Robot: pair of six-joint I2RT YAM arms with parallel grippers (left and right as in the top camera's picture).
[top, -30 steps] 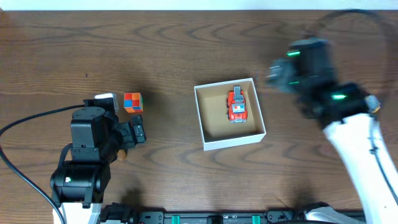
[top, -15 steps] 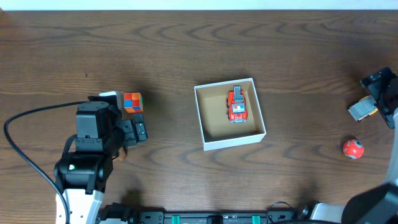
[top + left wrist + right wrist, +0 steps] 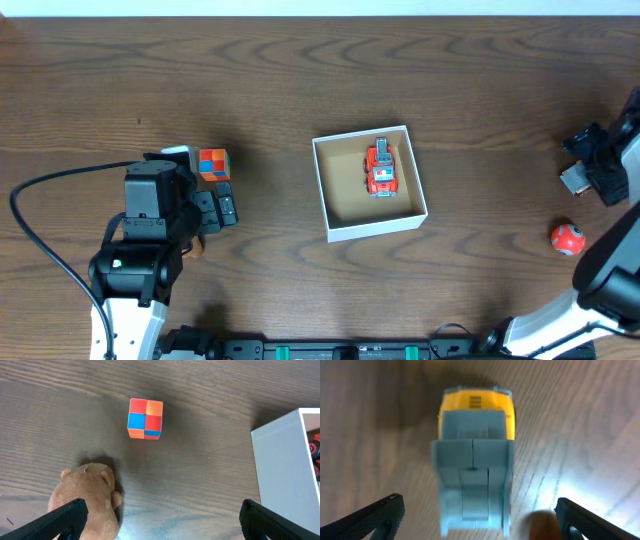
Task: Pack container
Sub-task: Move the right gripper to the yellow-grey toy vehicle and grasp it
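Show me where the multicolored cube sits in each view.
Overhead: the cube sits left of centre.
Left wrist: cube at upper middle, beyond the plush toy.
Right wrist: not in it.
Shared landmark: the container, centre overhead, its white wall at the left wrist's right edge.

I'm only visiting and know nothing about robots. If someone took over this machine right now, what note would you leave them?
Left gripper: open, above the tan plush animal, not gripping.
Right gripper: open, over the yellow and grey-blue toy truck at far right, not gripping.
The white-walled square cardboard container sits in the middle.
Done: red toy truck lies inside it.
Left to pack: plush animal, multicoloured cube beside it, yellow truck, small red ball.
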